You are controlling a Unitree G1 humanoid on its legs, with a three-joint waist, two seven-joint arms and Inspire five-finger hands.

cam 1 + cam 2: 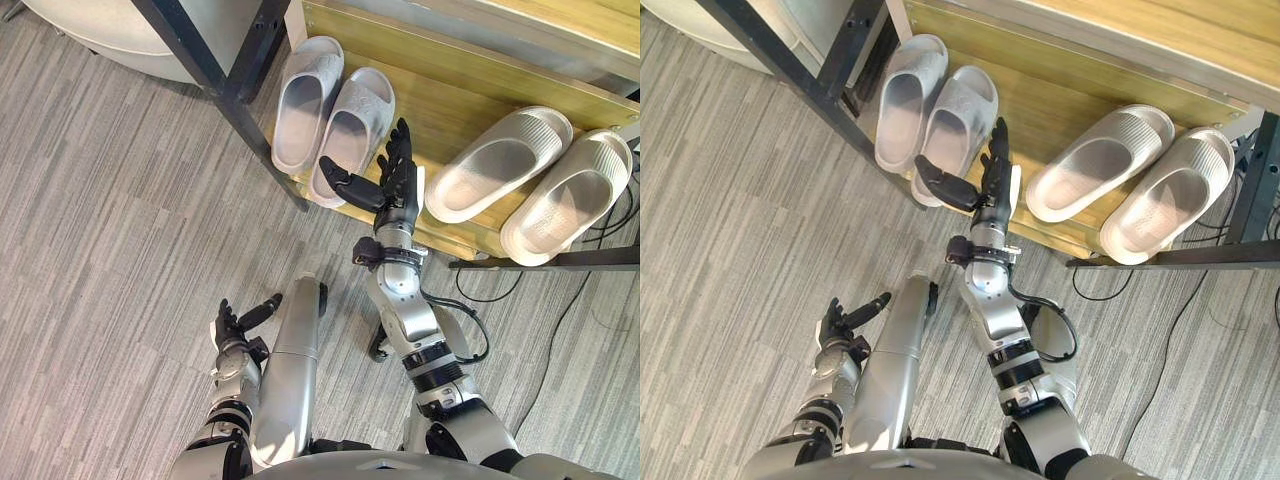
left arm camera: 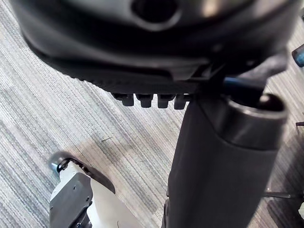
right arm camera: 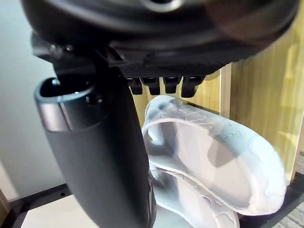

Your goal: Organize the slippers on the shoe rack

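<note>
Two pairs of slippers lie on the wooden shoe rack shelf (image 1: 440, 110). A pale grey pair is at its left end, the left slipper (image 1: 305, 100) beside the right slipper (image 1: 352, 130). A ribbed beige pair (image 1: 500, 160) (image 1: 568, 195) lies at the right end. My right hand (image 1: 395, 185) is open at the shelf's front edge, just right of the grey pair, its thumb (image 1: 350, 185) reaching in front of that pair's right slipper. The right wrist view shows the thumb (image 3: 99, 156) beside a grey slipper (image 3: 213, 161), nothing held. My left hand (image 1: 235, 325) hangs open low over the floor.
A black slanted frame leg (image 1: 215, 75) stands just left of the grey pair, with a white rounded object (image 1: 100, 30) behind it. A black base bar (image 1: 560, 260) and loose cables (image 1: 600, 230) lie at the rack's right end. Grey striped carpet (image 1: 120, 230) spreads to the left.
</note>
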